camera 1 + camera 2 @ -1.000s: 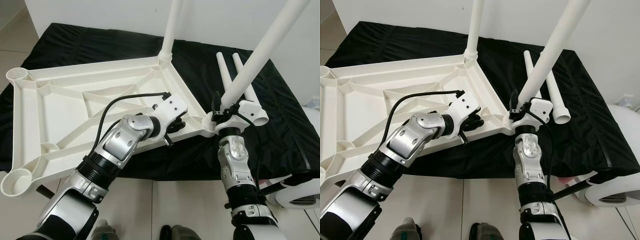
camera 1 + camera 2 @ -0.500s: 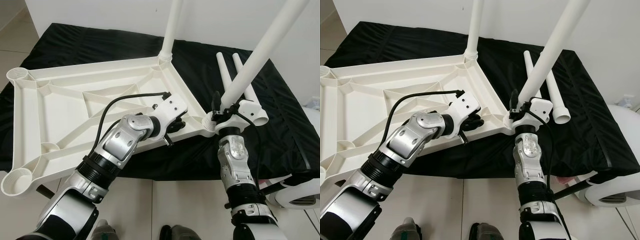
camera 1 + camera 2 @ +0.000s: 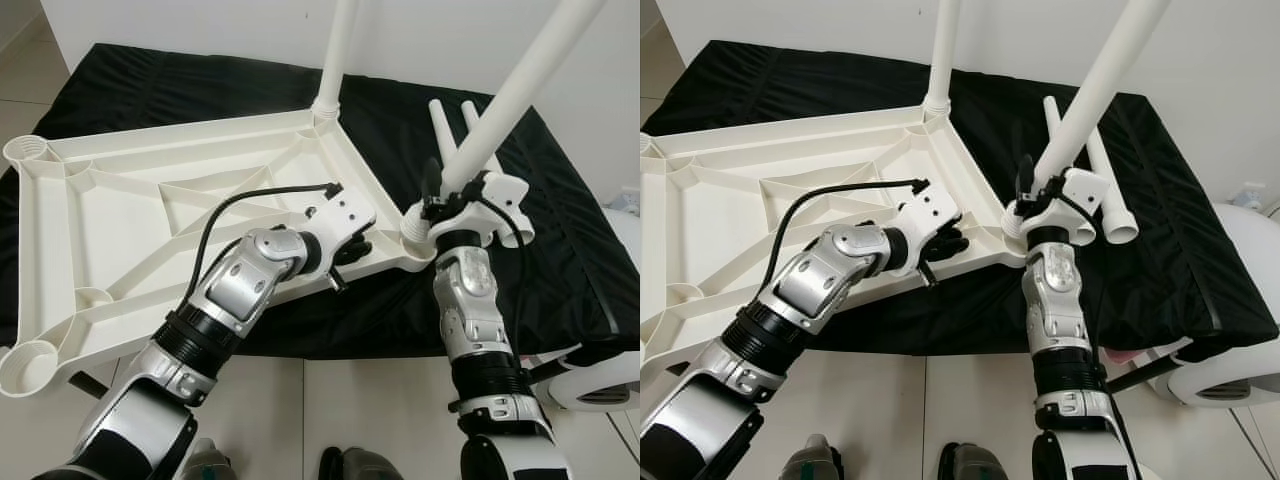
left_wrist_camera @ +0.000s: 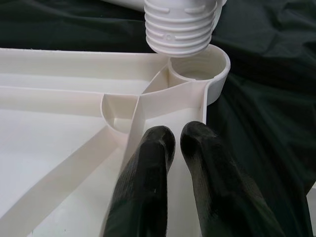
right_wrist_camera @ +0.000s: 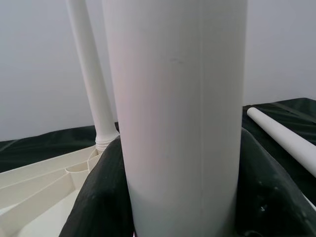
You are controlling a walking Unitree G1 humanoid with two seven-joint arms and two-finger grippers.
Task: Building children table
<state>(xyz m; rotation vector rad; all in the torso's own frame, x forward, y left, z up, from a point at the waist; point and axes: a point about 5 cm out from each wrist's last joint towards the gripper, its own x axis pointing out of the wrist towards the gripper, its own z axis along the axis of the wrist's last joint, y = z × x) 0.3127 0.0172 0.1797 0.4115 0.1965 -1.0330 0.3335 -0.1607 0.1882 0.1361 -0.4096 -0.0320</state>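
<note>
White threaded leg point(image 3: 505, 110), clenched in your right gripper point(image 3: 437, 192), hovers tilted over the tabletop's corner socket point(image 4: 200, 66) while your left gripper point(image 4: 173, 143), fingers together, pins the rim; misalignment risks cross-threading

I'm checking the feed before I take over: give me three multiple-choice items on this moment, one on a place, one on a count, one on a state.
1. Where is the leg in the right gripper headed?
A. the tabletop's near right corner socket
B. the far left socket
C. the floor

2. How many loose legs lie on the black cloth?
A. none
B. two
C. four

3. How is the left gripper?
A. wide open in the air
B. shut beside the tabletop's rib
C. holding a leg

Answers: 1 A, the held leg's threaded end hangs just above that socket. 2 B, two loose legs lie right of it. 3 B, its fingers are together beside the rib of the tabletop.
</note>
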